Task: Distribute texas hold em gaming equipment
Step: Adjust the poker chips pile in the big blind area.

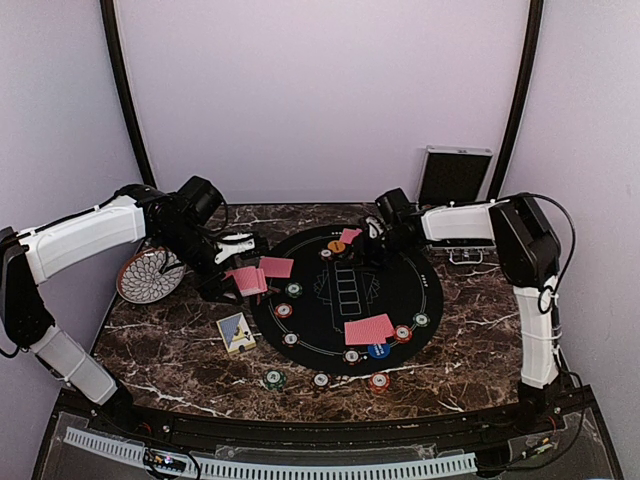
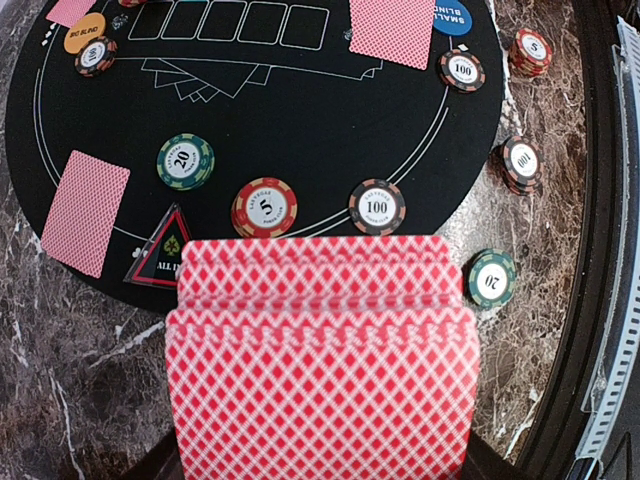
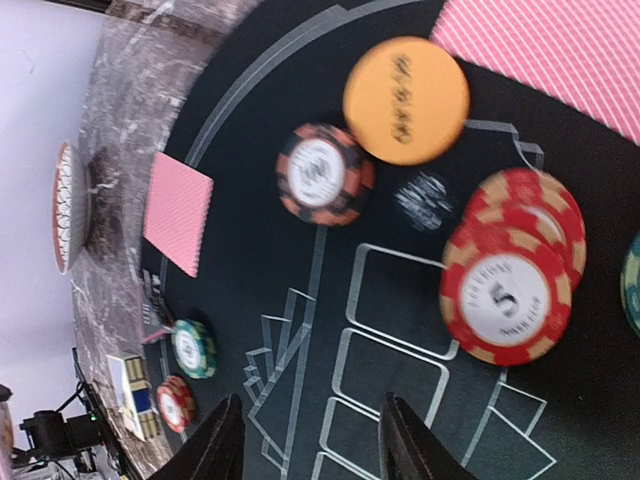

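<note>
My left gripper (image 1: 245,281) is shut on a stack of red-backed playing cards (image 2: 320,370) held just over the left rim of the round black mat (image 1: 345,300); the cards hide its fingers. Single cards lie face down on the mat (image 1: 277,267) (image 1: 369,328) (image 1: 350,236). Poker chips ring the mat, among them a green one (image 2: 185,161), a red one (image 2: 264,207) and a black one (image 2: 377,206). My right gripper (image 3: 312,440) hovers open over the mat's far side with nothing between its fingers. Two red chip stacks (image 3: 507,300) and an orange disc (image 3: 406,100) lie ahead of it.
A patterned white plate (image 1: 150,273) stands at the far left of the marble table. A card box (image 1: 236,332) lies left of the mat. The silver case (image 1: 453,175) leans against the back wall at the right. More chips (image 1: 274,379) sit near the front edge.
</note>
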Motion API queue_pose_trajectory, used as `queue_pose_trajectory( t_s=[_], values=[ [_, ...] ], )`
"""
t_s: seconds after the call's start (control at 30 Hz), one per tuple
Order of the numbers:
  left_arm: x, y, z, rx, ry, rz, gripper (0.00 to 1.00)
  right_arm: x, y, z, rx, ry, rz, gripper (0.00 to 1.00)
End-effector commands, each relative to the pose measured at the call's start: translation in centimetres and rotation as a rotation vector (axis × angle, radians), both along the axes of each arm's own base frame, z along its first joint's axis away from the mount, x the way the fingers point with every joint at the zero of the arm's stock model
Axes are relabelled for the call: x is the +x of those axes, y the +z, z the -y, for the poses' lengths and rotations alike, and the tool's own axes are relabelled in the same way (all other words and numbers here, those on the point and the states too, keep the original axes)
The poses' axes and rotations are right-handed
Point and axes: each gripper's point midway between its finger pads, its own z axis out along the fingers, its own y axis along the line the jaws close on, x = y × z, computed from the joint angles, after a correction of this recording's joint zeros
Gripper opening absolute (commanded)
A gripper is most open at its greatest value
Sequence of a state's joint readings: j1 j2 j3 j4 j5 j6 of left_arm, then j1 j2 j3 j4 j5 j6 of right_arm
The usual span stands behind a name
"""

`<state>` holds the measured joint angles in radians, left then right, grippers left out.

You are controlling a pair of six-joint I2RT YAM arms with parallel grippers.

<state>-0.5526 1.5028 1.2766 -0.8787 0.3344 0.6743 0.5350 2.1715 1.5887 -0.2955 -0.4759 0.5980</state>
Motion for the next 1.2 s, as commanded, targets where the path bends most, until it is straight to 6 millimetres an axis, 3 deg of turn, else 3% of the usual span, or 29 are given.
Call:
queue_pose_trajectory(
  t_s=[0.0,0.17,0.53,0.7,0.9,1.17],
  values=[
    [-0.5,2.0,-0.1,-0.033,-0.020,0.032,0.00,0.3,-1.6,1.5,-0.004,-0.019,-0.008,0.47],
    [-0.5,1.9,0.0,-0.032,-0.021,0.029,0.00,1.0,-2.9,2.2,-0.002,-0.035,-0.023,0.46],
    [-0.3,2.1,0.1,-0.033,-0.023,0.031,0.00,4.5,-4.5,2.1,0.016,-0.064,-0.043,0.45],
    [-0.3,2.1,0.1,-0.032,-0.025,0.031,0.00,5.3,-4.4,2.2,0.013,-0.069,-0.036,0.44],
    [-0.3,2.1,0.1,-0.034,-0.023,0.032,0.00,2.8,-0.3,0.8,0.056,-0.011,0.010,0.52],
    [-0.4,2.1,0.1,-0.034,-0.023,0.031,0.00,-4.9,7.2,-4.5,0.239,0.118,0.037,0.74]
  ],
)
